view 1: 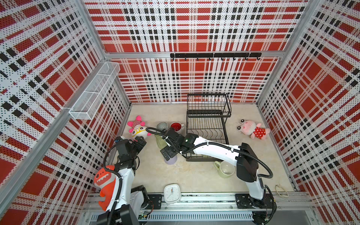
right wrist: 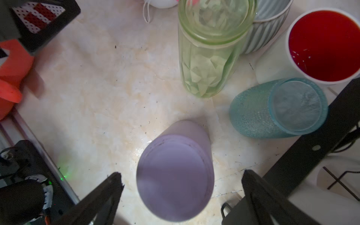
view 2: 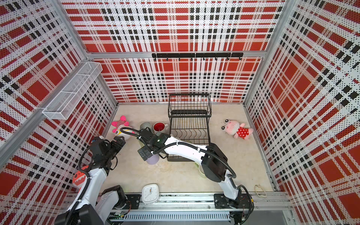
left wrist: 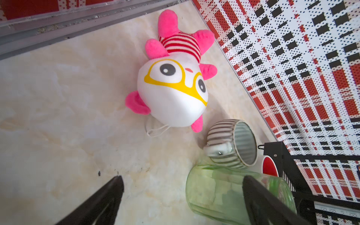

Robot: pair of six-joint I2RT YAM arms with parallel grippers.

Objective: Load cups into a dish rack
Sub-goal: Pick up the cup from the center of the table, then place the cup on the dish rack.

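The beige marbled tabletop (view 1: 194, 179) carries the dish rack (view 1: 207, 124) at twelve o'clock. A ribbed mug (view 1: 162, 126), a red-inside mug (view 1: 176, 126), a green glass (view 1: 160, 142) and a teal tumbler (right wrist: 276, 109) cluster beside it at eleven, with a lavender tumbler (view 1: 171, 160) at nine, near the middle. A pink-and-white plush (view 1: 137, 127) lies at ten, a pink plush in a dotted dress (view 1: 253, 129) at two, a pale-green mug (view 1: 226, 169) at four and a white clock (view 1: 171, 193) at seven.

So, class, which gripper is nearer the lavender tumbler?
Right. The right gripper hangs over the lavender tumbler, fingers open either side; the left gripper is apart, by the white-and-pink plush.
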